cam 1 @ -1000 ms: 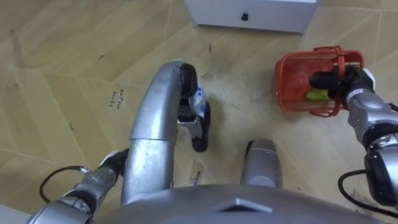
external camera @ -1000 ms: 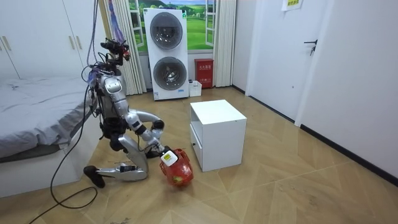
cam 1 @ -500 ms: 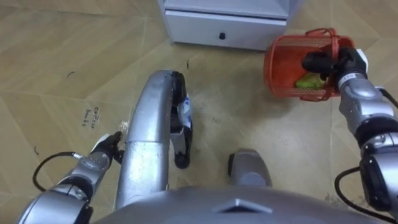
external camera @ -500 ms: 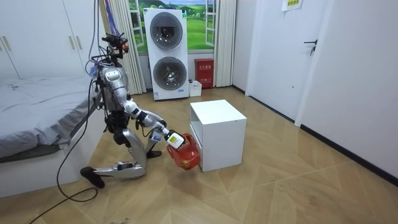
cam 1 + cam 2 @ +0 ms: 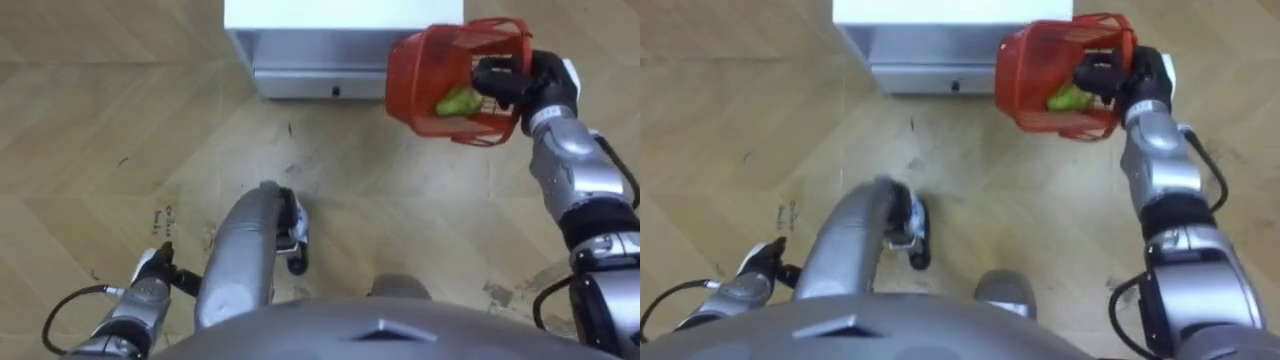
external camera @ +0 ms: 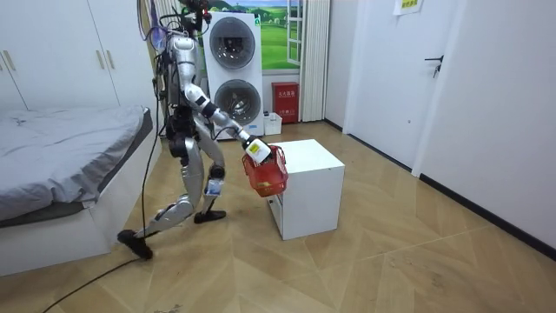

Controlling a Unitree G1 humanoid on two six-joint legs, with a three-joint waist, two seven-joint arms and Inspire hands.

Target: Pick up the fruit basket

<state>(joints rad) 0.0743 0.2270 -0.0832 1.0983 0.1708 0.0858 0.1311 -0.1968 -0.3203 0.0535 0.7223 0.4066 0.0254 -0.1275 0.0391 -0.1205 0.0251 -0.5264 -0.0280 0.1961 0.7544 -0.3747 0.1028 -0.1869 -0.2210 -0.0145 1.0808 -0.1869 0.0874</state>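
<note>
Two changes in the last second: the robot is up off the floor, and the load came up with it.

Left hand [image 5: 150, 278], lower left of the eye views: hangs low and idle, open and empty.

Top centre: white cabinet [image 5: 340, 40] with its drawer [image 5: 300, 82] facing the robot. It sits lower in frame than a second ago, but the whole picture shifted, so that's the head rising and not the cabinet moving.

Upper right: fruit basket [image 5: 435, 65], red wire, tilted, overlapping the cabinet's right corner in view. A second ago it was low by the floor [image 5: 120, 120]; now it's clear of it. Green fruit [image 5: 457, 100] is in the basket, sitting against the lower side.

Far right: right hand [image 5: 512, 80] has its fingers curled round the basket's rim or handle, and the arm is stretched forward.

Room view, left to right: bed [image 6: 69, 165], then the robot, which was kneeling a second ago and is now nearly upright with one leg trailing behind. The basket [image 6: 265, 174] hangs from the right hand just in front of the cabinet [image 6: 308, 187], about level with its top.

My read: the pick-up is effectively done. The tilt is the risk, since fruit could roll out. Next is levelling it and bringing the trailing leg in.
</note>
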